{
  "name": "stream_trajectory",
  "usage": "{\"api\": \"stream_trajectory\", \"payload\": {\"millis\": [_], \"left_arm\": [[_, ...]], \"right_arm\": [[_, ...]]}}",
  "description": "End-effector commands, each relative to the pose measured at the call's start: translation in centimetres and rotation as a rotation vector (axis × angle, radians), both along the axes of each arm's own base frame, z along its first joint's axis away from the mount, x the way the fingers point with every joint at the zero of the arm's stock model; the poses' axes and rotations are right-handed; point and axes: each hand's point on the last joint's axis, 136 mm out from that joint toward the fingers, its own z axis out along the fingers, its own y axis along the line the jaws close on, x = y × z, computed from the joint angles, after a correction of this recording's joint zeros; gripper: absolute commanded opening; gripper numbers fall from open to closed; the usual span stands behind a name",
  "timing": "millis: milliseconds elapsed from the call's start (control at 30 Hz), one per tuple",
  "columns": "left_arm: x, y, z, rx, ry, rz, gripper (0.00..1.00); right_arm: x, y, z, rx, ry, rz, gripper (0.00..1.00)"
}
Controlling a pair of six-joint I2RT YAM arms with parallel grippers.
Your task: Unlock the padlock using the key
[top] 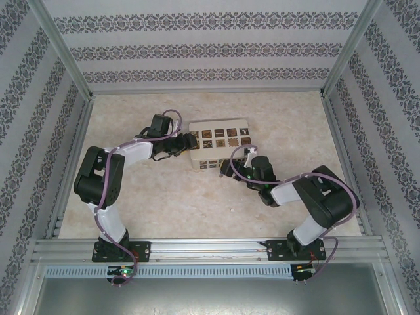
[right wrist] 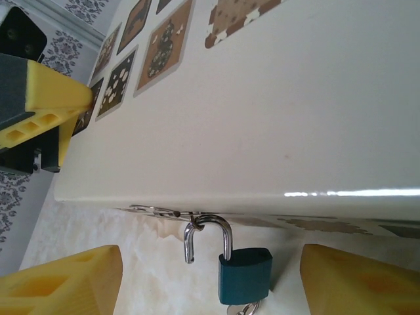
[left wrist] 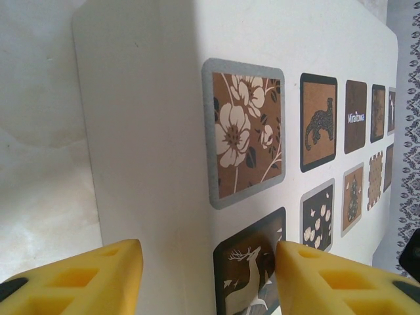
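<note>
The teal padlock hangs from a thin wire hasp on the lower edge of the white box. Its silver shackle stands open, with one leg free of the body. A silver key pokes out below the body. My right gripper is open, one yellow finger on each side of the padlock and clear of it. My left gripper straddles a corner of the white box, shut on it, its right finger pressed on the deer tile. From above, the left gripper and right gripper flank the box.
The box lies on a pale marbled table. Patterned walls and aluminium posts close in the back and sides. A metal rail runs along the near edge by the arm bases.
</note>
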Motion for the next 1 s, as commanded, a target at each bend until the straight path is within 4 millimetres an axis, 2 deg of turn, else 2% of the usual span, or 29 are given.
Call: {"api": "stream_trajectory", "payload": {"millis": [0,400,533,967], "left_arm": [[-1.0,1.1,-1.9,0.036,0.046,0.005,0.55],[-1.1,1.3,-1.9,0.047,0.046,0.009,0.54],[-1.2,1.6,-1.9,0.059,0.040,0.017,0.54],[-1.5,1.8,-2.1,0.083,0.040,0.016,0.54]], "right_arm": [[1.0,1.0,1.5,0.031,-0.080,0.026,0.70],[1.5,2.4,0.3,0.062,-0.086,0.071,0.67],[1.6,2.9,0.2,0.079,-0.084,0.093,0.63],[2.0,4.3,0.6,0.100,-0.116,0.174,0.61]]}}
